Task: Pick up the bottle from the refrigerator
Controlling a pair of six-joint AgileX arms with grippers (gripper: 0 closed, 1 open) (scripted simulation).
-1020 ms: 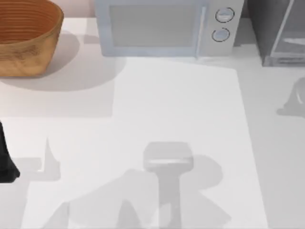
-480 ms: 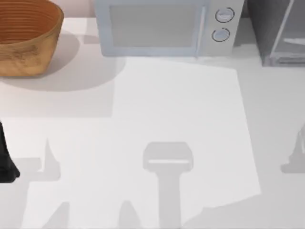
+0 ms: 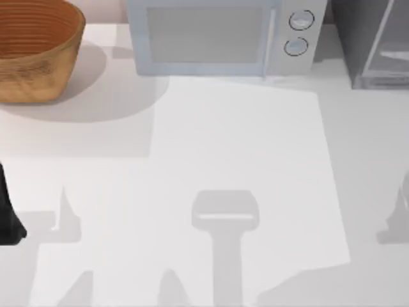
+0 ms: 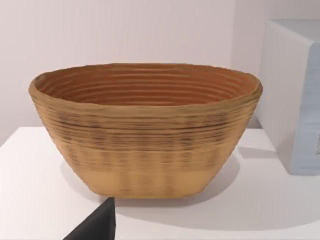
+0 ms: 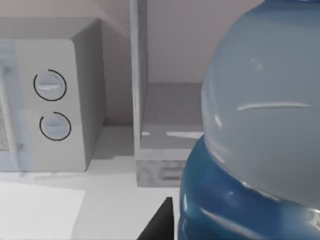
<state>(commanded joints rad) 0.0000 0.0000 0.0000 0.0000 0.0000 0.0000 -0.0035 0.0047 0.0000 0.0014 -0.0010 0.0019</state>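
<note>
Looming close in our right wrist view, the bottle [image 5: 260, 125] stands before the refrigerator [image 5: 165, 130], beside the microwave [image 5: 50, 100]; whether our right claw grips it, we cannot tell. Our left arm [image 3: 7, 214] idles at the counter's [image 3: 243, 141] left edge.

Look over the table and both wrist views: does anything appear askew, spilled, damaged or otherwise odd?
Nothing looks spilled or damaged. The basket, microwave and refrigerator stand square along the table's far edge. One oddity: the bottle looms very close before the right wrist camera.
</note>
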